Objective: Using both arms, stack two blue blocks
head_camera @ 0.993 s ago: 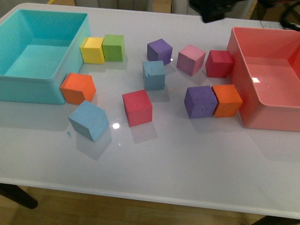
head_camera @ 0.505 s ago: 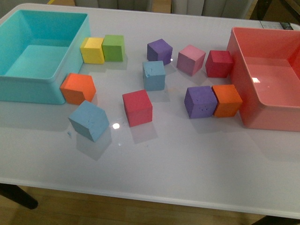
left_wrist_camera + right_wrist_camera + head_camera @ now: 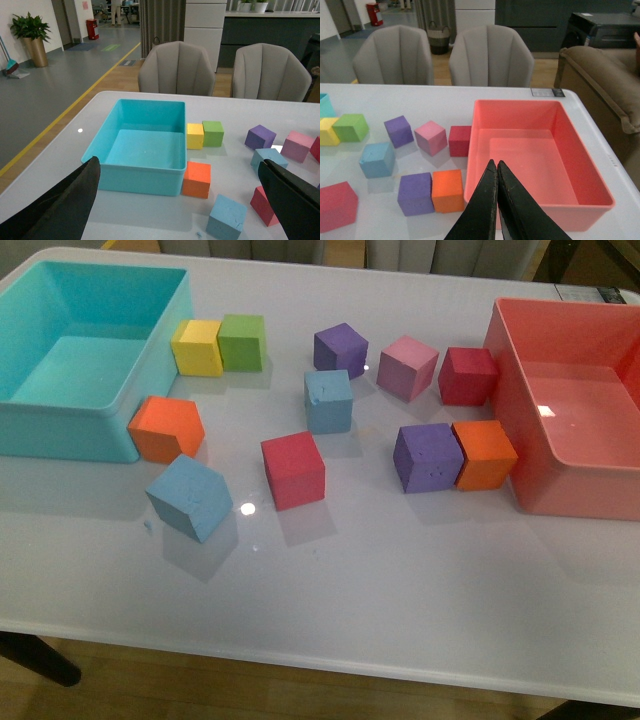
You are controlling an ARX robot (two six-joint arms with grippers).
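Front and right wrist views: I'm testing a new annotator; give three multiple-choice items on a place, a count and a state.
1. Where is the nearer blue block? A in front of the orange block beside the turquoise bin; B inside that bin; C stacked on that block.
2. How many purple blocks? A one; B two; C four.
3. The right gripper is: A wide open; B shut on a block; C shut, holding nothing.
1 A, it lies just nearer than that orange block. 2 B, only two show. 3 C, its fingers meet with nothing between.

Open table front; orange cube crowds near blue block; far blue block close in front of purple cube
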